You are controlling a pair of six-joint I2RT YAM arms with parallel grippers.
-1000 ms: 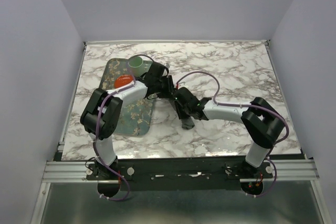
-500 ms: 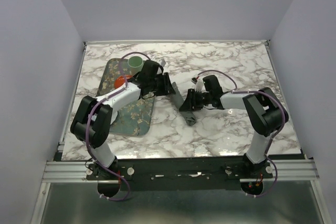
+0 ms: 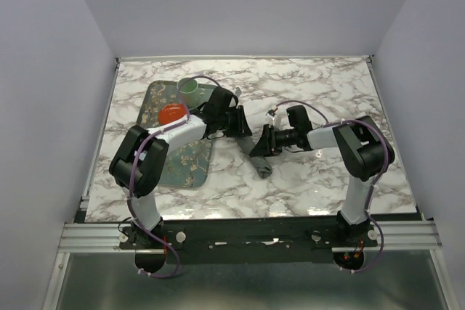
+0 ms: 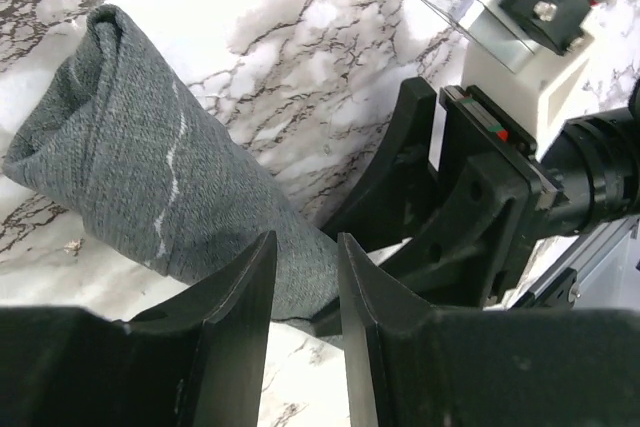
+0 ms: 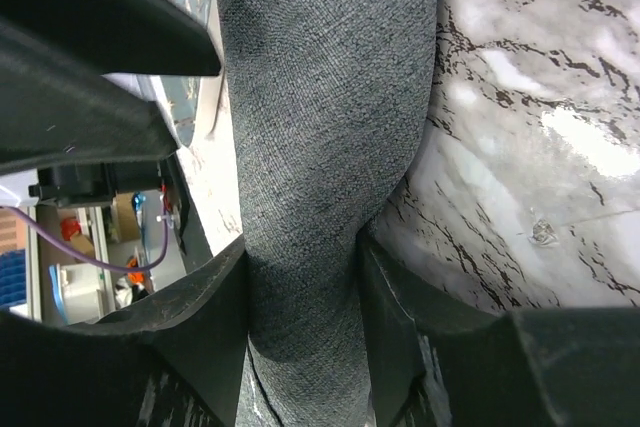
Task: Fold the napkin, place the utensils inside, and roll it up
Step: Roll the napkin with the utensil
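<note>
Change: left gripper (image 4: 303, 259) now nearer the far end of the napkin (image 3: 260, 159), jaws narrowed, grip unclear | right gripper (image 5: 300, 257) pinches the rolled napkin | rolling seems almost finished

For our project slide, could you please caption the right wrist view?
Rolled grey napkin on the marble table, pinched by the right gripper.

arms (image 3: 174, 130): white shells, black joints | cables (image 3: 294, 102): purple | left claw (image 4: 305, 247): black
</note>
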